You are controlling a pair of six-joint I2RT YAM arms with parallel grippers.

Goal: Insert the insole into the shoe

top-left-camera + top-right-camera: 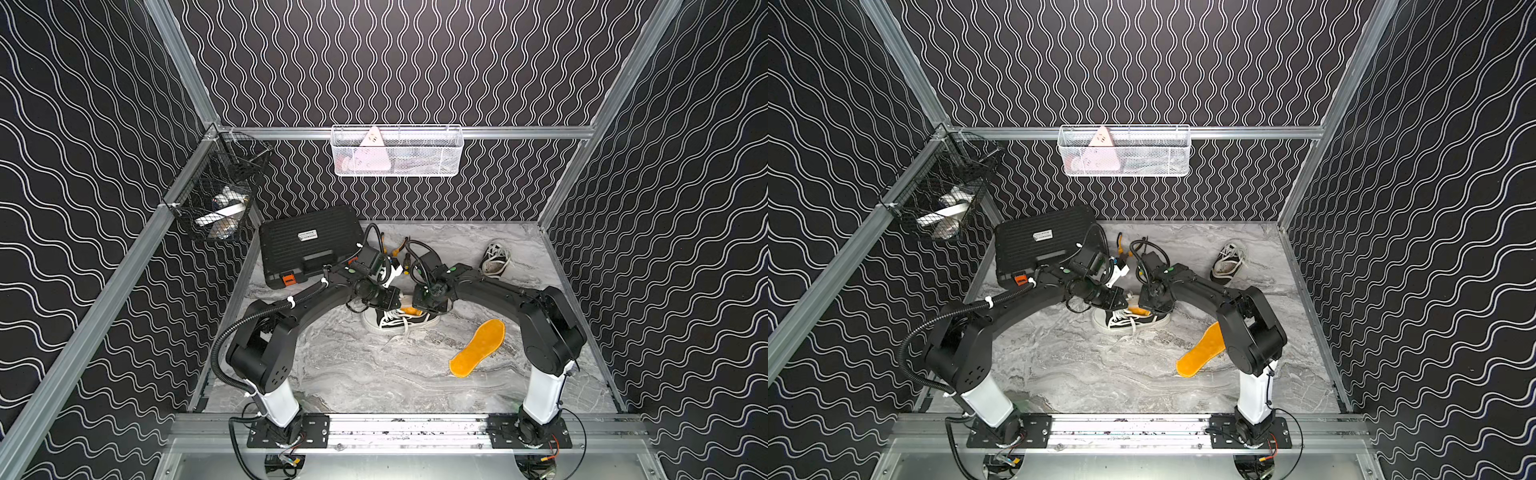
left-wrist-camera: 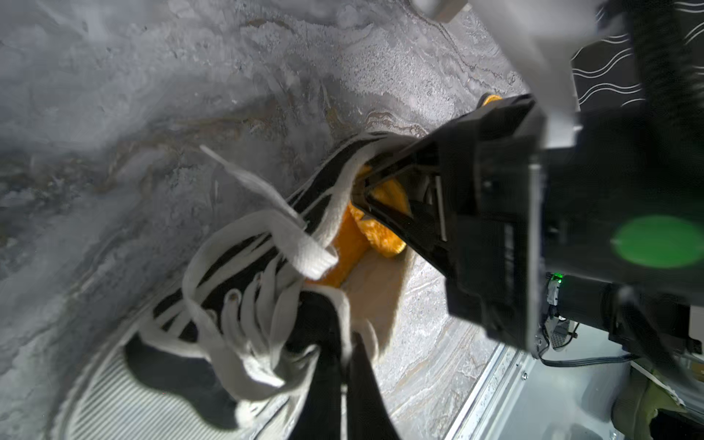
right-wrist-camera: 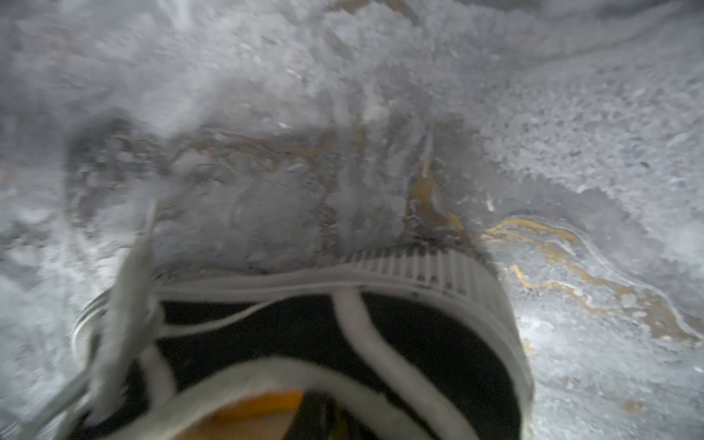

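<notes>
A black sneaker with white laces (image 1: 397, 326) (image 1: 1129, 322) lies on the marble table, toe to the left. An orange insole (image 2: 350, 247) (image 3: 259, 409) sits partly inside its opening, bunched at the heel end. My left gripper (image 2: 352, 339) (image 1: 392, 301) is shut on the white-trimmed edge of the shoe's opening (image 2: 335, 304). My right gripper (image 2: 360, 192) (image 1: 419, 309) reaches into the opening from the heel side, its fingers closed together on the insole. In the right wrist view the shoe (image 3: 419, 335) fills the lower half and the fingers are mostly hidden.
A second orange insole (image 1: 478, 349) (image 1: 1200, 353) lies flat to the right of the shoe. Another sneaker (image 1: 494, 259) stands at the back right. A black case (image 1: 307, 245) sits at the back left, with hand tools (image 1: 401, 249) behind the arms.
</notes>
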